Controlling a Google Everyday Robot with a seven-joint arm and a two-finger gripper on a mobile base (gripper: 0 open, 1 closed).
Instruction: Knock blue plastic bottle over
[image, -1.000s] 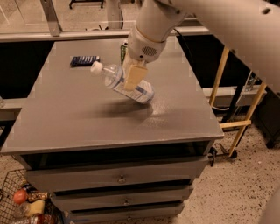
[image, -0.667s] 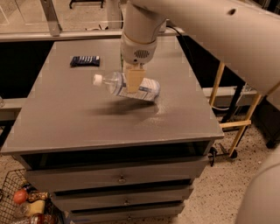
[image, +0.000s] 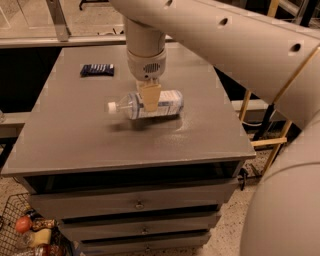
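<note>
The robot's hand (image: 150, 98) is seen pointing straight down from a thick white arm (image: 145, 40), over the middle of a grey surface (image: 70, 135). Its tan tip is laid across the front of the blue plastic bottle (image: 170, 102), at about the middle of the bottle's length. The hand is clamped on the bottle, not only pressed against it.

The bottle is shown on its side, roughly level. Its white cap (image: 112, 106) is turned toward the left edge of the view and its blue-and-white label is to the right of the hand. A soft shadow is cast on the surface just below it, so the bottle does not appear to be fully at rest yet.

A change is noted against a second ago. Then, the bottle was held at a steep slant under the hand, cap raised to the upper left. A little later it was nearly flat. Now it is held level, close to the same spot near the centre of the surface. By this reading, the tipping is judged to be done or all but done. Only a last lowering of the bottle, a release and a withdrawal of the hand appear to be left.

Farther out, a flat dark-blue packet (image: 97, 70) is seen near the back left of the surface, well apart from the bottle. Drawers (image: 137, 205) are set below the surface. A wire basket (image: 10, 235) of mixed items is on the floor at lower left.
</note>
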